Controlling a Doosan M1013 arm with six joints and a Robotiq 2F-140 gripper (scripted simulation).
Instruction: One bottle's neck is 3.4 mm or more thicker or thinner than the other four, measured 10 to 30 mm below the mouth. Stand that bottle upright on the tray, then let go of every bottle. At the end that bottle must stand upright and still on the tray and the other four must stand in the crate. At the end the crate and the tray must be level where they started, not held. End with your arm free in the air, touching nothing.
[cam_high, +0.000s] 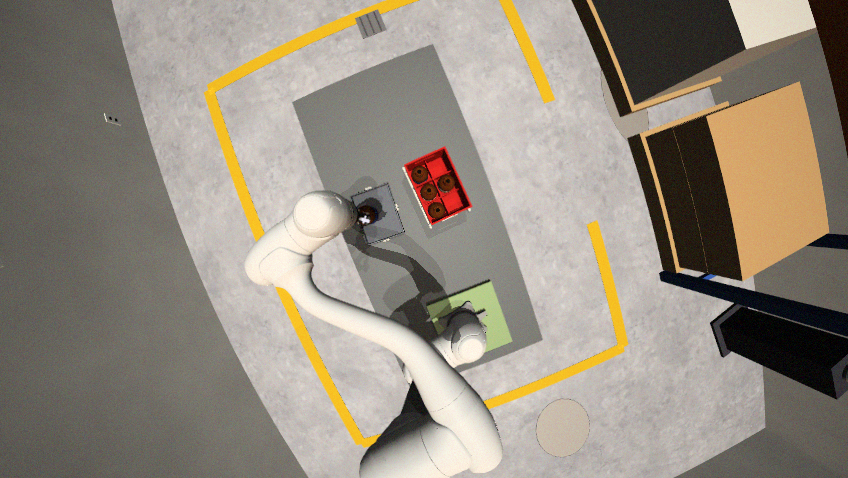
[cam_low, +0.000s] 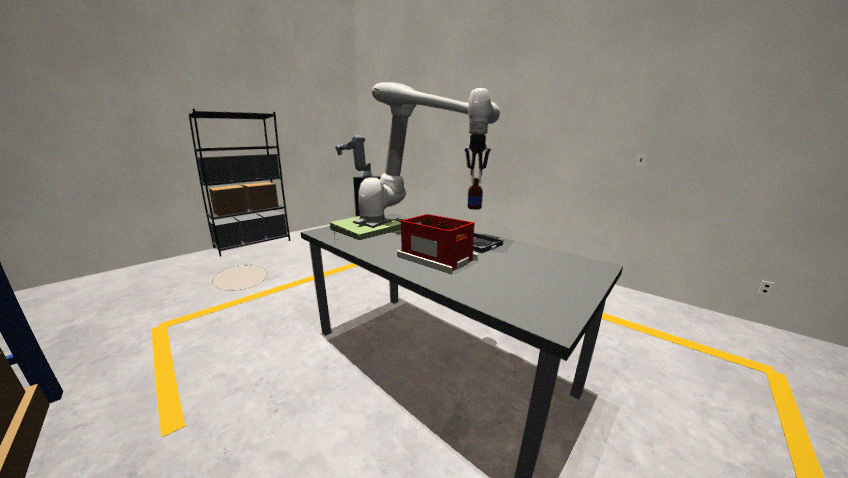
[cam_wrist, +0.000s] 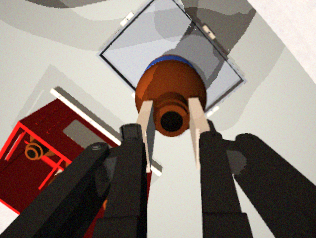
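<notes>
My gripper (cam_low: 476, 175) (cam_wrist: 171, 114) is shut on the neck of a brown bottle (cam_high: 371, 211) (cam_low: 475, 194) (cam_wrist: 170, 82) with a blue label. The bottle hangs upright, well above table height, in the area of the grey tray (cam_high: 388, 228) (cam_low: 488, 241) (cam_wrist: 135, 45); its exact offset from the tray is unclear. No bottle stands on the visible part of the tray. The red crate (cam_high: 455, 203) (cam_low: 446, 250) (cam_wrist: 50, 120) holds several brown bottles: three (cam_high: 419, 173) (cam_high: 428, 191) (cam_high: 436, 210) in the row nearer the tray, one (cam_high: 446, 182) mid-row on the far side. Neck thicknesses cannot be told.
Pale low strips (cam_low: 424, 261) (cam_wrist: 87, 112) edge the crate. The crate stands beside the tray on the grey table (cam_high: 368, 118) (cam_low: 534, 285), its walls rising higher than the tray. The arm's base stands on a green plate (cam_high: 498, 320) (cam_low: 356, 229) at one end of the table.
</notes>
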